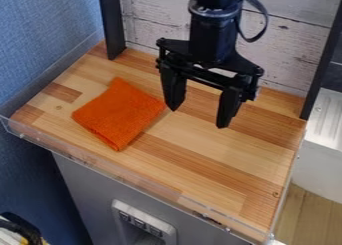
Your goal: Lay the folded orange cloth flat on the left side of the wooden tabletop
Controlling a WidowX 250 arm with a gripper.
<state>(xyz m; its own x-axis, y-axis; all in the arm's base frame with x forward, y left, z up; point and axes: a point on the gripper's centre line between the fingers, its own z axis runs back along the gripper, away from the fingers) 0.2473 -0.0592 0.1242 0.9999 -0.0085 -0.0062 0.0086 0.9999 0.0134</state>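
Orange cloth [119, 113] w/ bare wood btwn it & edges

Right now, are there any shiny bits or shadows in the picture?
In the camera view, soft, fairly even light on the wooden board; pale glints along the clear front rim; a faint shadow beside the lower right edge of the orange cloth; the black gripper so dark that its parts blend together.
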